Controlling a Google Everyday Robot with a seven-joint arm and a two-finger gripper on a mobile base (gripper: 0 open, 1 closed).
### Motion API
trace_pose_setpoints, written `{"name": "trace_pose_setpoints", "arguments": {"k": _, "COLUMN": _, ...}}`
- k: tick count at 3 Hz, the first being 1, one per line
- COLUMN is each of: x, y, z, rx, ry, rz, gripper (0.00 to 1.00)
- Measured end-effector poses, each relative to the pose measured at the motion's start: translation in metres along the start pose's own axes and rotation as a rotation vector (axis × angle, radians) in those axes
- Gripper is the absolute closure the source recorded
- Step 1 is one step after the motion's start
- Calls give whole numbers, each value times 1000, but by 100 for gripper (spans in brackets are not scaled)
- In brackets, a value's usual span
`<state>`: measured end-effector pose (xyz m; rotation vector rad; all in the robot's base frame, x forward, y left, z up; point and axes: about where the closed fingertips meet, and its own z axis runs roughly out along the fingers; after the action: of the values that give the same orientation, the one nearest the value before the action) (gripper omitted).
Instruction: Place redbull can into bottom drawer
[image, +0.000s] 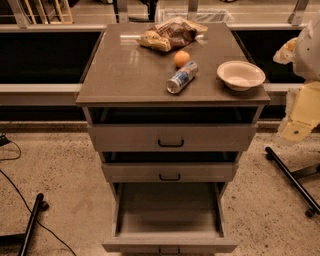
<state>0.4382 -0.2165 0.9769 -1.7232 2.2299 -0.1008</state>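
The redbull can (182, 77) lies on its side on the cabinet top (115, 75), right of centre, one silver end pointing toward the front edge. The bottom drawer (169, 244) is pulled far out below, and its inside shows bare. My gripper (286, 51) is at the right edge of the view, well above the level of the cabinet top, to the right of the can and apart from it. It holds nothing that I can see.
A small orange fruit (181, 58) sits just behind the can. A chip bag (169, 34) lies at the back and a white bowl (240, 74) at the right front. Two shallower drawers (171, 138) sit above. Wheeled stand legs (292, 180) and cables (20, 195) lie on the floor.
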Motion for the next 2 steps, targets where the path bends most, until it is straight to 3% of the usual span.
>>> {"name": "trace_pose_setpoints", "arguments": {"k": 1, "x": 0, "y": 0, "z": 0, "rx": 0, "ry": 0, "rz": 0, "gripper": 0}}
{"name": "trace_pose_setpoints", "arguments": {"k": 2, "x": -2, "y": -7, "z": 4, "rx": 25, "ry": 40, "rz": -54, "gripper": 0}}
